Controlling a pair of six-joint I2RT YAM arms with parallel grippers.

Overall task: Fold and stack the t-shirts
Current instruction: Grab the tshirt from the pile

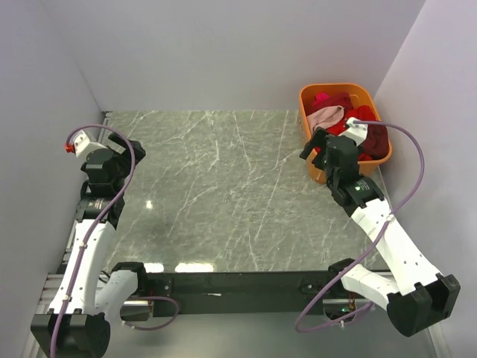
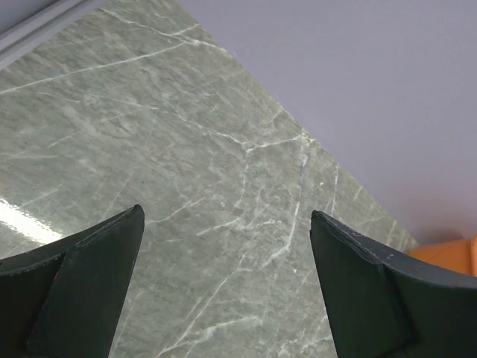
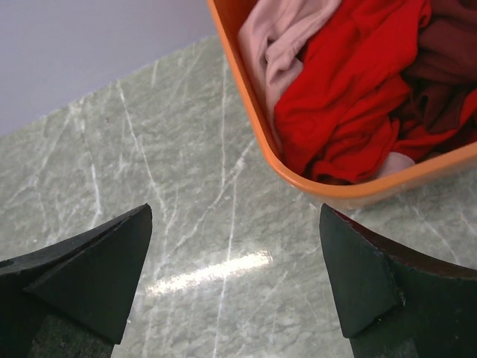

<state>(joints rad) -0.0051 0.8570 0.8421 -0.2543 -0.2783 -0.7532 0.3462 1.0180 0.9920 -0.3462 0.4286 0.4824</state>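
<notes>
Fingers of both arms sit nearest. Left gripper (image 2: 225,214): jaws spread wide, holding nothing, over marble table (image 1: 216,186) on its left side, well apart from the clothes. Right gripper (image 3: 235,210): jaws also wide apart, holding nothing, above table just beside orange basket (image 3: 246,97). All t-shirts (image 1: 344,123) bunched unfolded in basket at far-right corner: pink tee (image 3: 276,37) by left wall, red tee (image 3: 350,82) mid, maroon tee (image 3: 447,74) on right.
</notes>
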